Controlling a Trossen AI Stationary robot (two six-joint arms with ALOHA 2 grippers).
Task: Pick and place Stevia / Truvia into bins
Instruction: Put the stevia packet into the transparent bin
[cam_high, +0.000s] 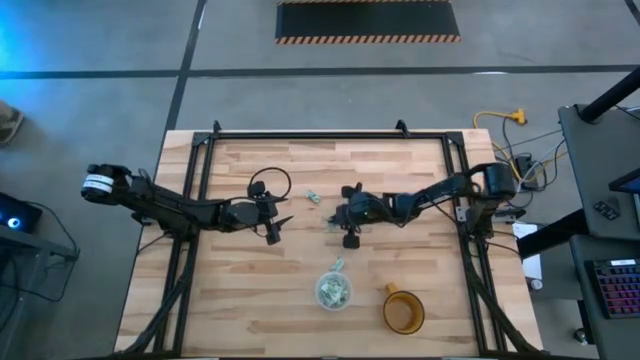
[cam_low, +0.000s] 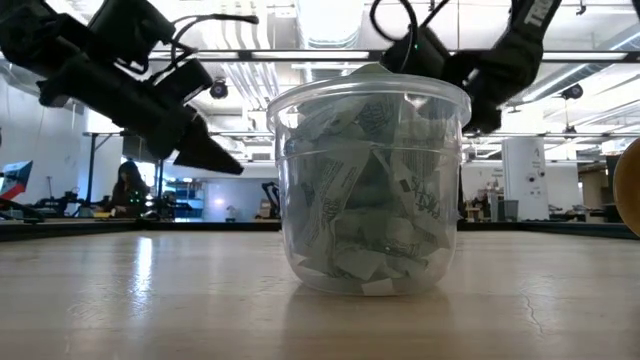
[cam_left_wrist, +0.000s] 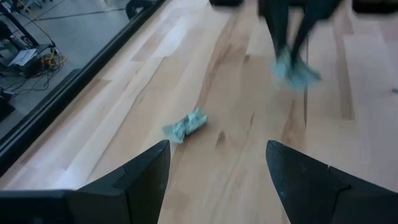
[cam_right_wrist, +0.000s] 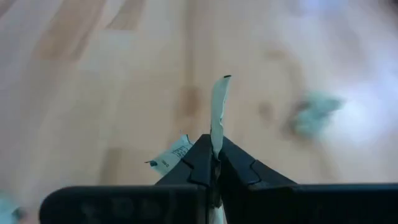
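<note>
The clear cup (cam_high: 333, 291) stands near the table's near edge, filled with pale green and white sachets; it fills the middle of the low view (cam_low: 370, 190). One loose sachet (cam_high: 311, 197) lies flat on the table between the two grippers, also in the left wrist view (cam_left_wrist: 185, 124). Another sachet (cam_high: 337, 264) lies just beyond the cup. My right gripper (cam_high: 336, 218) is shut on a sachet (cam_right_wrist: 217, 106) at the table's middle. My left gripper (cam_high: 277, 226) is open and empty, left of the loose sachet. My right gripper pinches a sachet between its two fingertips, and the sachet's free end (cam_right_wrist: 218, 99) sticks out edge-on beyond them. A second pale piece (cam_right_wrist: 171, 155) shows beside the fingers; whether it is held I cannot tell. The fingers (cam_left_wrist: 292, 37) point down at the table.
An amber mug (cam_high: 404, 310) with a handle stands right of the cup near the near edge. A black frame rail (cam_high: 330, 137) runs along the table's far edge. Bare wood lies on the table's left half.
</note>
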